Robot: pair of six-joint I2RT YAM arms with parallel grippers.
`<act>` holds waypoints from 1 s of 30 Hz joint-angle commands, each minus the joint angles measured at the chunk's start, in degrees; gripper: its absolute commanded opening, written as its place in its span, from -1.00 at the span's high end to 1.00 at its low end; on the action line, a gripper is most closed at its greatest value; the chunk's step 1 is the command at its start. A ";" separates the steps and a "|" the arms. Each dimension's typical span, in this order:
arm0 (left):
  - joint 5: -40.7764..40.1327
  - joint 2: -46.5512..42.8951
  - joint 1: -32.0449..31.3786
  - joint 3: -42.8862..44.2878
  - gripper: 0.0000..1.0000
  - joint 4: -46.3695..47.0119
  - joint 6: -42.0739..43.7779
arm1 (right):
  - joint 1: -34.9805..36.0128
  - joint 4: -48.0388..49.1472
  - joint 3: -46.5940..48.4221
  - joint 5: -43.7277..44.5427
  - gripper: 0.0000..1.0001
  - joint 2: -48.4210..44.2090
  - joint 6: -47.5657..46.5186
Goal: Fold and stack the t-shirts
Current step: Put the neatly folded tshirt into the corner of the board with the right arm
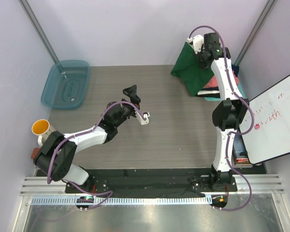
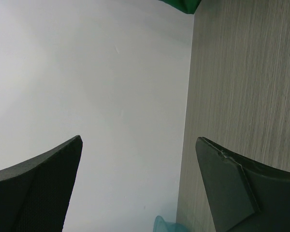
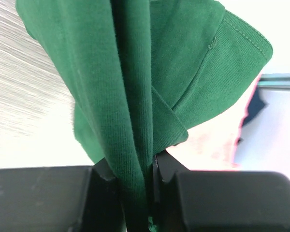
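The dark green t-shirt (image 1: pixel 187 67) hangs bunched at the table's back right, pinched from above by my right gripper (image 1: pixel 199 54). In the right wrist view the green cloth (image 3: pixel 135 72) runs down between the jaws, and my right gripper (image 3: pixel 135 169) is shut on it. Below the hanging shirt lies a stack of folded t-shirts with a coral-pink one (image 1: pixel 213 82) showing; pink (image 3: pixel 217 145) and dark navy (image 3: pixel 253 106) cloth also appear behind the green. My left gripper (image 1: pixel 132 94) hovers over the table's middle, open and holding nothing (image 2: pixel 137 145).
A translucent teal tub (image 1: pixel 66 83) sits at the back left. A yellow cup (image 1: pixel 40 127) stands at the left edge. A whiteboard (image 1: pixel 275 121) leans along the right side. Walls close in behind the wood-grain table (image 1: pixel 159 140).
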 commanded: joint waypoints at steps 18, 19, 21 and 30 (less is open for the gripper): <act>3.12 -0.49 0.51 2.15 -1.00 -0.65 0.40 | -7.15 4.12 7.09 -6.94 0.98 -2.35 7.07; 3.21 -0.31 0.51 2.41 -1.00 -0.65 0.67 | -7.15 4.21 7.44 -7.03 0.98 -2.52 6.98; 3.30 0.12 0.51 2.67 -1.00 -0.38 0.58 | -7.15 4.30 7.88 -7.11 0.98 -2.70 6.72; 3.91 0.39 0.51 3.20 -1.00 -0.38 0.67 | -8.81 6.67 7.97 -5.01 0.98 -2.35 4.17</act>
